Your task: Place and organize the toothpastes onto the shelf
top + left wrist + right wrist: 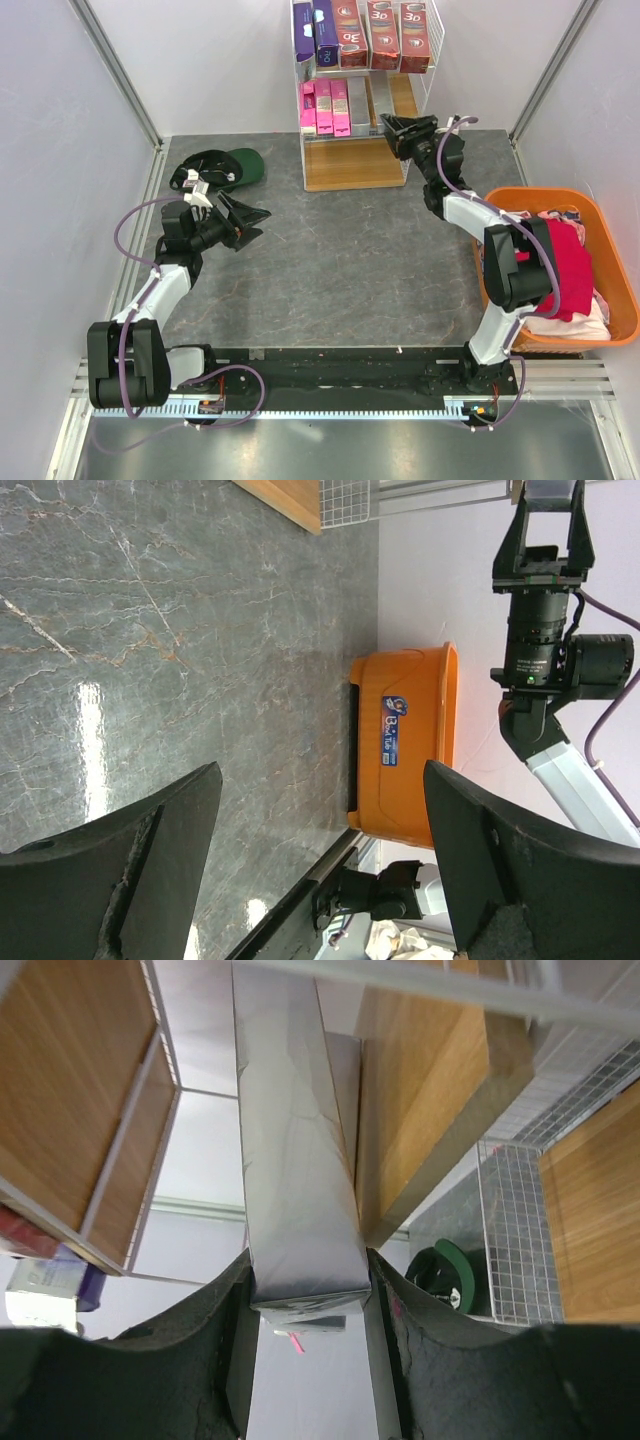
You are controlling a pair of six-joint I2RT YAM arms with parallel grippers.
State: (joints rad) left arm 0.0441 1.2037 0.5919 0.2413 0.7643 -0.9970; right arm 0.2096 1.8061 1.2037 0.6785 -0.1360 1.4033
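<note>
The shelf [350, 165] stands at the back centre of the table. Purple toothpastes [322, 35] and dark red ones [385, 35] line its top board, and pink ones [326, 107] lie on the middle board. My right gripper [400, 128] is at the shelf's right front, shut on a silver-grey toothpaste carton [295, 1160]. That carton points in between the wooden boards [430, 1090], its near end held between the fingers of the right gripper [308, 1290]. My left gripper [255, 222] hangs open over the table's left side. Nothing is between the fingers of the left gripper [320, 810].
A green cap [225, 168] lies at the back left, just behind the left arm. An orange basket [545, 192] of pink and white cloth sits at the right edge, beside the right arm. White walls close in the table on both sides.
</note>
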